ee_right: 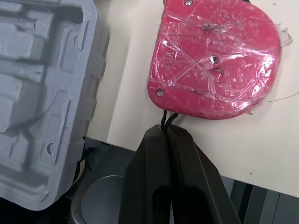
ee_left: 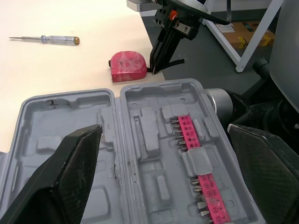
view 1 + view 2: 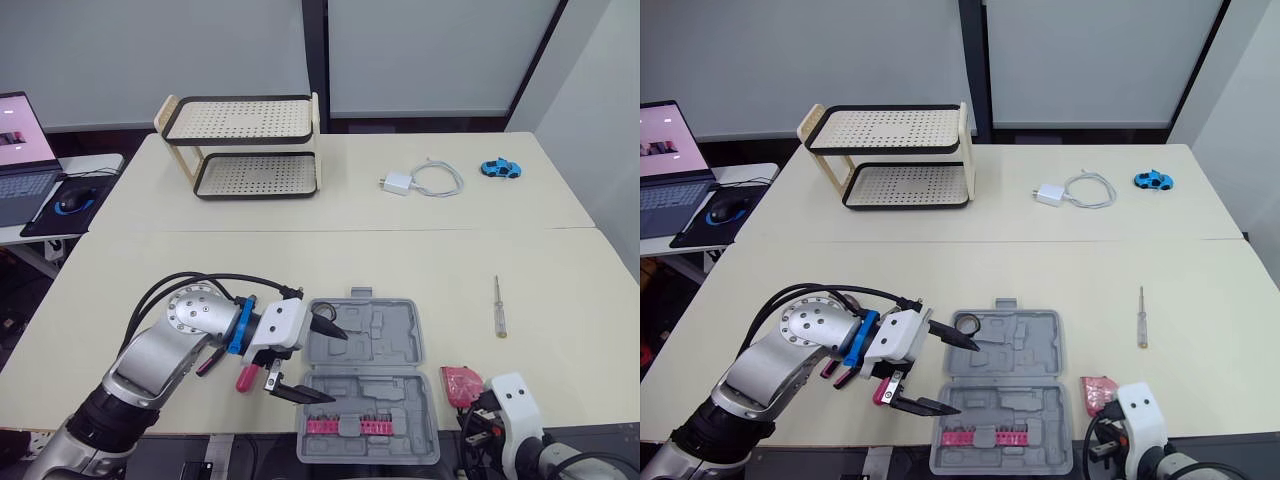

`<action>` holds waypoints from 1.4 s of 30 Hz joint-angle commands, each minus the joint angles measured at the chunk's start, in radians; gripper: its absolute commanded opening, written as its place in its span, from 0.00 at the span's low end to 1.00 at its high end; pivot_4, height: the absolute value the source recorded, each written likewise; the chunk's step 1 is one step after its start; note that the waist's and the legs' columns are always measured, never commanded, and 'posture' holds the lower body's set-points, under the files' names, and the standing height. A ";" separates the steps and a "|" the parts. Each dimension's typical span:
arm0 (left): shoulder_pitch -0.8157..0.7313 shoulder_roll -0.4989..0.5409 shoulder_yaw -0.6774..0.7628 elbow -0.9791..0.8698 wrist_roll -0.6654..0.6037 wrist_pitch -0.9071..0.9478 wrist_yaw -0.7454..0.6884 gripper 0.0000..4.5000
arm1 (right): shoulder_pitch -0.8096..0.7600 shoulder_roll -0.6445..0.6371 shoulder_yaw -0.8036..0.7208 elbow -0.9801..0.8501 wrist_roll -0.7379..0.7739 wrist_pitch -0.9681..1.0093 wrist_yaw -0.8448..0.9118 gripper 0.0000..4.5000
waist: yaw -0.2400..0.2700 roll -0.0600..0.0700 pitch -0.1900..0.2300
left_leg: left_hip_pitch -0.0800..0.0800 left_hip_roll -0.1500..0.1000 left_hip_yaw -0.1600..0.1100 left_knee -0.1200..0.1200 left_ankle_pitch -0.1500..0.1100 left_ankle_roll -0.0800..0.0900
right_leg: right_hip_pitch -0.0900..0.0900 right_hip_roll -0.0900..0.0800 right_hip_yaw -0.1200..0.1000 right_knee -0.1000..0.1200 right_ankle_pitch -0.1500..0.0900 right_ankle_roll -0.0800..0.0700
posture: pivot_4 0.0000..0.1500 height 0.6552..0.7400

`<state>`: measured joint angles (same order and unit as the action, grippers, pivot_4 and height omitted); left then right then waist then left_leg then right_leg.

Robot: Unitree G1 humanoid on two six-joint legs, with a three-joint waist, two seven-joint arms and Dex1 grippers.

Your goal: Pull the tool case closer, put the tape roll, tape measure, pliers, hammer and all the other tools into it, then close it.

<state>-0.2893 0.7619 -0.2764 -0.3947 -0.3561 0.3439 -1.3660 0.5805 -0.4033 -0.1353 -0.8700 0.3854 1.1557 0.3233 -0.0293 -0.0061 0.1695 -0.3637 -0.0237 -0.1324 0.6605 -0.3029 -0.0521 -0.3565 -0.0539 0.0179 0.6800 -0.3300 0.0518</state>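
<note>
Centrally, the open case (image 3: 370, 350) lies at the table's (image 3: 300, 260) front edge, with the left jaws spread wide over its left side. The right wrist view alone shows the right jaws clenched on the cord (image 1: 167, 119) of the tape measure (image 1: 212, 56), just beside the case.

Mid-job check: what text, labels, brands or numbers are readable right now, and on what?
None can be read.
laptop screen: content too small to read.
pink bit holder in the tool case: markings too blurred to read.
cardboard box: label too small to read.
tape measure: no print visible on its pink face.
</note>
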 commanded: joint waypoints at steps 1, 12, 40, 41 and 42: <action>-0.002 0.009 -0.002 -0.041 -0.027 0.005 -0.007 1.00 | 0.018 -0.005 -0.009 -0.043 0.016 0.004 -0.001 0.01 | 0.000 0.000 0.000 | 0.000 0.000 0.000 0.000 0.000 0.000 | 0.000 0.000 0.000 0.000 0.000 0.000 | 1.00 1.00; -0.001 0.009 -0.013 -0.053 -0.022 0.002 -0.018 1.00 | 0.041 -0.008 -0.027 -0.060 0.037 0.015 0.009 0.01 | 0.000 0.000 0.000 | 0.000 0.000 0.000 0.000 0.000 0.000 | 0.000 0.000 0.000 0.000 0.000 0.000 | 1.00 1.00; 0.096 0.033 0.028 -0.080 -0.023 -0.067 0.014 1.00 | -0.095 -0.765 -0.084 0.291 -0.207 -0.909 0.742 0.99 | 0.001 -0.003 0.003 | 0.001 0.000 0.005 0.001 0.000 0.000 | 0.003 0.001 -0.002 -0.002 0.000 0.000 | 1.00 1.00; 0.103 0.033 0.029 -0.084 -0.021 -0.070 0.017 1.00 | -0.130 -0.772 -0.039 0.330 -0.236 -0.969 0.761 0.99 | 0.001 -0.003 0.003 | 0.001 0.000 0.005 0.001 0.000 0.000 | 0.003 0.000 -0.002 -0.002 0.000 0.000 | 1.00 1.00; 0.110 0.034 0.028 -0.086 -0.018 -0.074 0.019 1.00 | -0.159 -0.774 -0.005 0.361 -0.255 -1.011 0.775 0.99 | 0.001 -0.003 0.003 | 0.000 0.000 0.005 0.001 0.000 0.000 | 0.004 0.000 -0.001 -0.002 0.000 0.000 | 1.00 1.00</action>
<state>-0.1874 0.7901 -0.2651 -0.4425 -0.3561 0.2900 -1.3545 0.4424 -1.1683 -0.1798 -0.5407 0.1707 0.2401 1.0682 -0.0280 -0.0088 0.1723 -0.3634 -0.0233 -0.1274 0.6616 -0.3029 -0.0521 -0.3530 -0.0546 0.0167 0.6776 -0.3302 0.0521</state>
